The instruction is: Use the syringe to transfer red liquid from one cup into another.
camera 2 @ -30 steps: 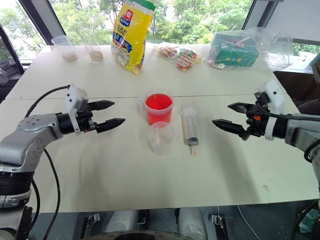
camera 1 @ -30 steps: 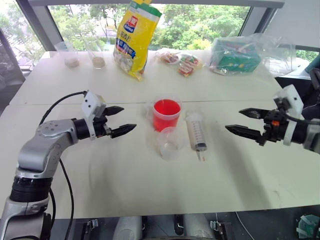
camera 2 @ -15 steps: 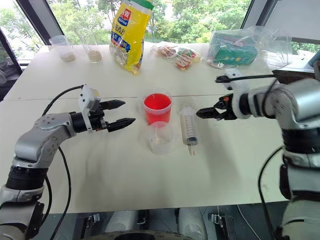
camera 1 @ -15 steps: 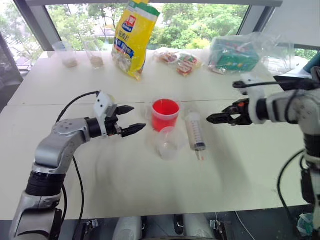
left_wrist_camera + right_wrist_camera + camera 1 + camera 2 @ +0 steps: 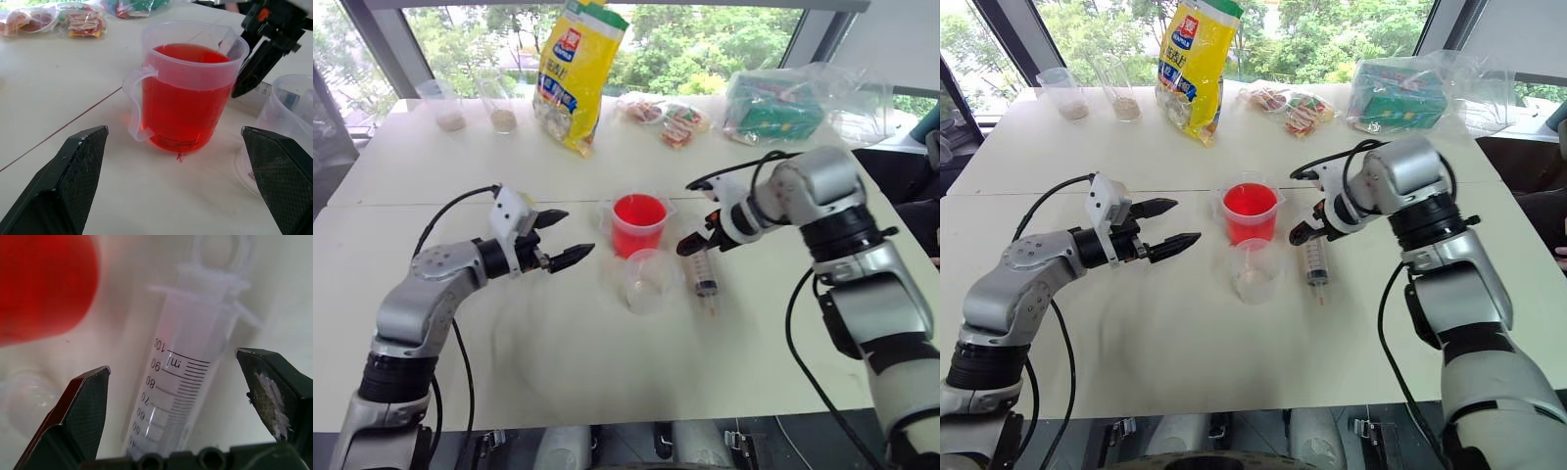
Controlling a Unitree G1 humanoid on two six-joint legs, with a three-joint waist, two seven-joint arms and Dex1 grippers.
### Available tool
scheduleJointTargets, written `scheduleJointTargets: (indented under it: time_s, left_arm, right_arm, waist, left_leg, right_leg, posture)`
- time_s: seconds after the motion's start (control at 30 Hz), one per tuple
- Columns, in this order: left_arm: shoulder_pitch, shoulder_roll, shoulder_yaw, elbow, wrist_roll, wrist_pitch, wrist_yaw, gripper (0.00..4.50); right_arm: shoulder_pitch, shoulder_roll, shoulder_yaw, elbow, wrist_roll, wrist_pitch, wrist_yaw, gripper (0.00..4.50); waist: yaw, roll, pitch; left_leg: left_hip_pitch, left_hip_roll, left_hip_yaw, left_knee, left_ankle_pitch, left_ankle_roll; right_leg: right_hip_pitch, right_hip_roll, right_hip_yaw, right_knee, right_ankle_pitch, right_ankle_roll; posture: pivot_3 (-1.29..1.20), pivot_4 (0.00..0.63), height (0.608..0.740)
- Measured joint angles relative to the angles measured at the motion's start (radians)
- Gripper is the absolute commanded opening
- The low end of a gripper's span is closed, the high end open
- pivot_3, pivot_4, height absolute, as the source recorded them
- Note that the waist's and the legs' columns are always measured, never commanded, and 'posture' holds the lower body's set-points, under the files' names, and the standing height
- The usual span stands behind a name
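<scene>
The tall clear cup (image 5: 638, 223) holds red liquid (image 5: 183, 105) and stands mid-table. Just off its near side is the shorter colourless cup (image 5: 646, 282). The syringe (image 5: 702, 266) lies flat to their right, tip toward me. My right gripper (image 5: 697, 238) points steeply down, open, its fingers straddling the barrel's plunger end (image 5: 186, 377) just above it without touching. My left gripper (image 5: 576, 233) hovers open to the left of the red cup, pointing at it (image 5: 188, 95), with a gap between them.
Along the table's far side stand two clear cups with beige powder (image 5: 450, 106), a yellow bag (image 5: 576, 73), snack packets (image 5: 666, 119) and a green box in a plastic bag (image 5: 775, 108). A seam (image 5: 431, 203) crosses the table behind the cups.
My right gripper has swung in from the right, tilted downward and come down over the syringe's plunger end. The left gripper has stayed put, open.
</scene>
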Motion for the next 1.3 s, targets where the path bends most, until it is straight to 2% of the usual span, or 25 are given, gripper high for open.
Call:
scheduleJointTargets:
  time_s: [0.17, 0.27, 0.37, 0.43, 0.47, 0.67, 0.87, 1.0, 1.1, 1.17, 1.23, 1.3]
  left_arm:
    - [0.006, 0.001, 0.004, -0.012, 0.0, 0.0, 0.016, 4.5]
    - [0.006, 0.001, 0.005, -0.02, 0.0, 0.0, 0.02, 4.5]
    - [0.01, 0.001, 0.005, -0.022, 0.001, 0.0, 0.026, 4.5]
    - [0.016, 0.001, 0.005, -0.022, 0.007, -0.001, 0.031, 4.5]
    - [0.016, 0.001, 0.005, -0.022, 0.01, -0.001, 0.032, 4.5]
    - [0.013, 0.003, 0.004, -0.022, 0.012, -0.004, 0.029, 4.5]
    - [-0.029, 0.022, 0.006, 0.025, 0.019, -0.02, 0.0, 4.5]
    - [-0.077, 0.037, 0.008, 0.061, 0.019, -0.024, -0.019, 4.5]
    - [-0.152, 0.045, 0.011, 0.107, 0.007, -0.015, -0.047, 4.5]
    - [-0.213, 0.048, 0.013, 0.135, -0.005, -0.002, -0.061, 4.5]
    - [-0.266, 0.048, 0.012, 0.159, -0.018, 0.005, -0.086, 4.5]
    - [-0.313, 0.049, 0.011, 0.188, -0.023, 0.007, -0.108, 4.5]
  right_arm:
    - [0.0, 0.043, 0.007, 0.014, -0.065, 0.0, -0.017, 4.46]
    - [0.001, 0.068, 0.007, 0.019, -0.103, -0.002, -0.022, 3.69]
    - [0.002, 0.092, 0.005, 0.024, -0.15, -0.005, -0.036, 2.31]
    - [0.004, 0.108, -0.007, 0.024, -0.164, -0.004, -0.038, 1.55]
    - [0.011, 0.115, -0.015, 0.018, -0.174, -0.003, -0.041, 1.47]
    - [0.07, 0.109, -0.066, -0.061, -0.186, -0.006, -0.062, 1.47]
    - [0.195, 0.085, -0.249, -0.256, -0.187, -0.002, -0.086, 1.47]
    - [0.248, 0.015, -0.389, -0.418, -0.176, -0.06, -0.055, 1.47]
    - [0.296, 0.01, -0.538, -0.56, -0.153, -0.291, -0.009, 1.47]
    - [0.29, 0.098, -0.667, -0.625, -0.109, -0.468, -0.009, 1.47]
    - [0.242, 0.194, -0.798, -0.64, -0.006, -0.557, -0.009, 1.47]
    - [0.196, 0.235, -0.867, -0.648, 0.088, -0.632, 0.009, 1.47]
  waist:
    - [-0.005, 0.0, 0.0]
    - [-0.015, -0.001, 0.0]
    - [-0.019, -0.001, 0.0]
    - [-0.022, -0.001, -0.001]
    - [-0.023, -0.002, -0.001]
    - [-0.02, -0.003, -0.002]
    - [-0.016, -0.002, -0.001]
    - [-0.016, -0.001, 0.001]
    - [-0.015, -0.001, 0.001]
    - [-0.022, -0.001, 0.002]
    - [-0.024, -0.001, 0.002]
    - [-0.02, 0.0, 0.003]
  left_leg:
    - [0.001, 0.0, 0.0, 0.0, 0.0, 0.0]
    - [0.002, 0.0, -0.001, 0.001, 0.0, 0.0]
    - [0.003, 0.0, -0.001, 0.001, 0.0, 0.0]
    - [0.004, 0.0, -0.001, 0.001, 0.0, 0.0]
    - [0.004, 0.0, -0.001, 0.001, 0.0, 0.0]
    - [0.005, 0.0, -0.002, 0.001, 0.001, -0.001]
    - [0.002, 0.0, -0.002, 0.001, 0.001, -0.001]
    - [0.0, 0.0, -0.002, 0.001, 0.001, -0.001]
    - [0.0, 0.0, -0.002, 0.0, 0.001, -0.001]
    - [0.001, 0.0, -0.002, 0.0, 0.001, -0.001]
    - [0.002, 0.001, -0.002, 0.0, 0.001, -0.001]
    - [0.002, 0.001, -0.002, 0.0, 0.001, -0.001]
  right_leg:
    - [0.001, 0.0, 0.0, 0.001, 0.0, 0.0]
    - [0.002, 0.0, 0.0, 0.001, 0.0, 0.0]
    - [0.002, 0.001, 0.0, 0.002, 0.0, 0.0]
    - [0.002, 0.001, 0.0, 0.004, 0.0, 0.0]
    - [0.002, 0.001, 0.0, 0.005, 0.0, 0.0]
    - [0.002, 0.001, 0.0, 0.007, 0.0, -0.001]
    - [0.0, 0.001, 0.0, 0.007, 0.0, 0.0]
    - [-0.002, 0.001, 0.0, 0.007, 0.0, 0.001]
    - [-0.002, 0.002, -0.001, 0.007, 0.0, 0.002]
    - [-0.003, 0.003, 0.0, 0.007, 0.0, 0.002]
    - [-0.003, 0.003, 0.0, 0.009, 0.0, 0.002]
    - [-0.002, 0.003, 0.0, 0.009, 0.0, 0.002]
  posture:
    - [0.0, 0.15, 0.74]
    - [0.0, 0.15, 0.74]
    - [0.0, 0.15, 0.74]
    - [0.0, 0.15, 0.74]
    - [0.0, 0.15, 0.74]
    - [0.0, 0.15, 0.74]
    - [0.0, 0.15, 0.74]
    - [0.0, 0.15, 0.74]
    - [0.0, 0.15, 0.74]
    - [0.0, 0.15, 0.74]
    - [0.0, 0.15, 0.74]
    - [0.0, 0.15, 0.74]
